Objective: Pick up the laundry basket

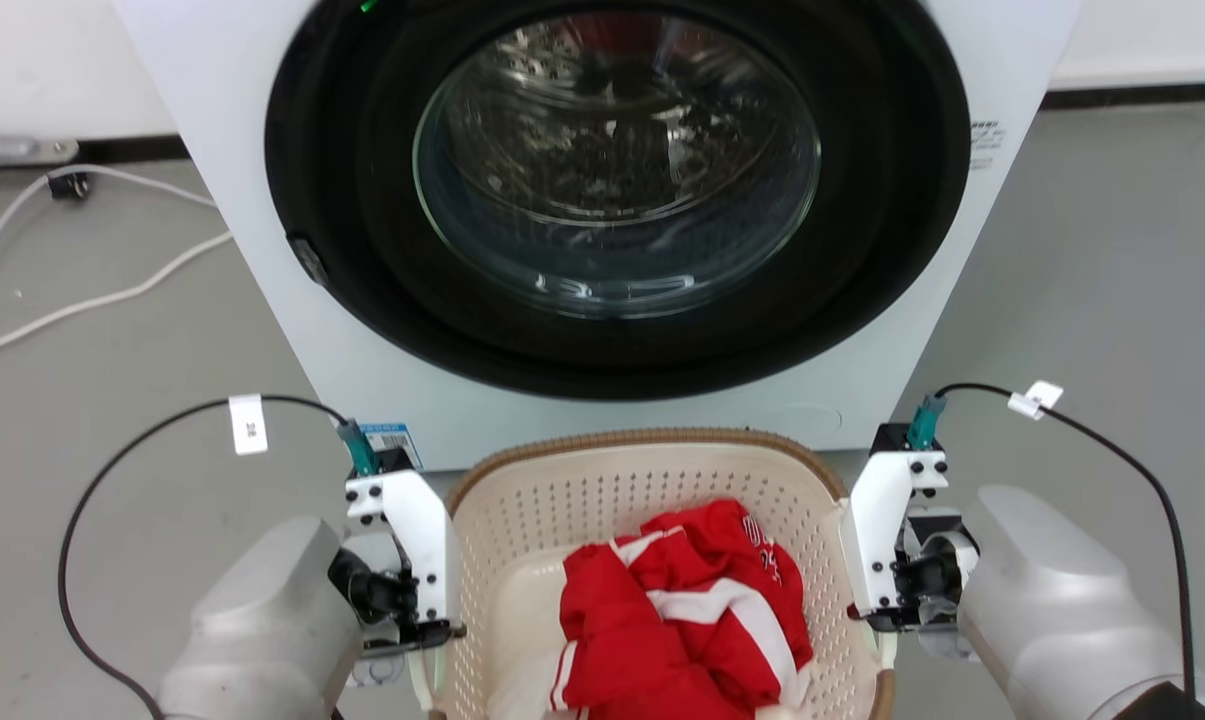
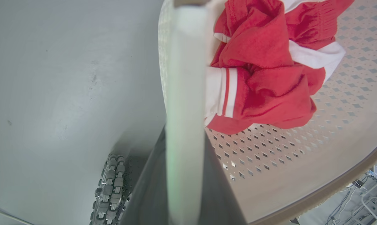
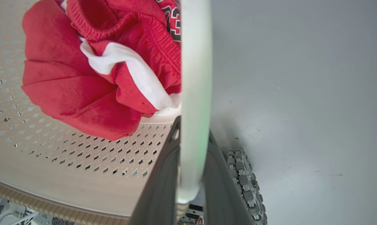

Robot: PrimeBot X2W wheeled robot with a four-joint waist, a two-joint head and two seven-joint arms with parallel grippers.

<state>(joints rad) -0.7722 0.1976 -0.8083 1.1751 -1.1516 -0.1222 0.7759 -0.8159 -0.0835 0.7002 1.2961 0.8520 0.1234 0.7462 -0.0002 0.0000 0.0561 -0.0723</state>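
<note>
Both sides are held: your left claw [image 2: 184, 140] and right claw [image 3: 193, 131] each clamp a white handle [image 2: 185, 78] of the laundry basket [image 1: 582, 500]. Raise them together, level, clear of the washing machine [image 1: 662, 415].

The head view's bottom edge cuts off the near half of the laundry basket [image 1: 552, 510] and the red garment [image 1: 682, 620]. In each of my 2 wrist views a blurred white handle [image 2: 185, 78] hides the inner finger faces of my left gripper [image 2: 184, 140] and right gripper [image 3: 193, 125]
</note>
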